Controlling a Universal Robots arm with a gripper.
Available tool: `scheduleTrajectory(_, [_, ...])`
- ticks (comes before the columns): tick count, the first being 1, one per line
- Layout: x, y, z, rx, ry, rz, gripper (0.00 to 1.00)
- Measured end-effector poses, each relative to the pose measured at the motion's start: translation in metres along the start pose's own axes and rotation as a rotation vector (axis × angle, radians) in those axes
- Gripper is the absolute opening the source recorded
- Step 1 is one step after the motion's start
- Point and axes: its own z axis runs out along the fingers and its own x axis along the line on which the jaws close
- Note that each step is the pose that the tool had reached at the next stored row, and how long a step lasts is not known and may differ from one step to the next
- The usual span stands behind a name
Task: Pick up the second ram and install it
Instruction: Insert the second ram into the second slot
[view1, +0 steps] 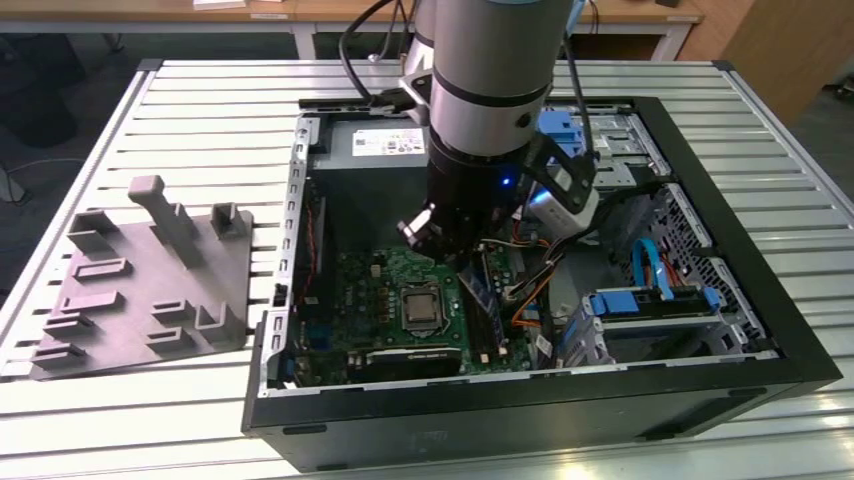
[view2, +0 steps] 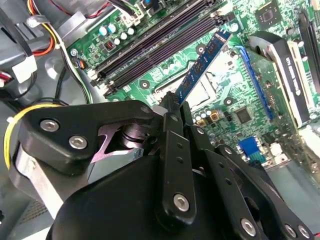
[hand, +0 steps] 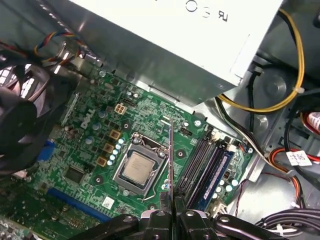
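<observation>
In the exterior view, the arm (view1: 487, 100) is reaching down into the open computer case (view1: 747, 340) on the table (view1: 174, 100).

In the second wrist view, the gripper (view2: 175, 102) is pinching the second ram (view2: 202, 62) between its fingers (view2: 170, 130). It is hanging over the motherboard (view2: 220, 85) beside the memory slots (view2: 155, 45), not in one.

In the first wrist view, the second ram is showing edge-on, at an angle to the slots, between them and the processor socket (hand: 137, 167). Seating it well likely means centring it over a slot and pressing straight down.
</observation>
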Motion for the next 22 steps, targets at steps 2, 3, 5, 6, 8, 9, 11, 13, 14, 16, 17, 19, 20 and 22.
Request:
scheduleTrajectory(2, [0.0000, 0.0000, 0.0001, 0.0001, -0.0002, 0.017, 0.14])
scheduleTrajectory(3, [0.0000, 0.0000, 0.0001, 0.0002, -0.0003, 0.025, 0.14])
scheduleTrajectory(5, [0.0000, 0.0000, 0.0001, 0.0003, -0.0004, 0.042, 0.14])
scheduleTrajectory(6, [0.0000, 0.0000, 0.0002, 0.0003, -0.0005, 0.051, 0.14])
scheduleTrajectory(8, [0.0000, 0.0000, 0.0002, 0.0004, -0.0007, 0.069, 0.14])
scheduleTrajectory(9, [0.0000, 0.0000, 0.0003, 0.0004, -0.0008, 0.078, 0.14])
scheduleTrajectory(11, [0.0000, 0.0000, 0.0004, 0.0004, -0.0011, 0.099, 0.14])
scheduleTrajectory(13, [0.0000, 0.0000, 0.0004, 0.0005, -0.0013, 0.118, 0.14])
scheduleTrajectory(14, [0.0000, 0.0000, 0.0005, 0.0004, -0.0015, 0.127, 0.14])
scheduleTrajectory(16, [0.0000, 0.0000, 0.0008, 0.0004, -0.0018, 0.148, 0.14])
scheduleTrajectory(17, [0.0000, 0.0000, 0.0008, 0.0004, -0.0020, 0.161, 0.14])
scheduleTrajectory(19, [0.0000, 0.0000, 0.0010, 0.0004, -0.0023, 0.183, 0.14])
scheduleTrajectory(20, [0.0000, 0.0000, 0.0011, 0.0004, -0.0023, 0.190, 0.14])
scheduleTrajectory(22, [0.0000, 0.0000, 0.0012, 0.0001, -0.0026, 0.200, 0.14])
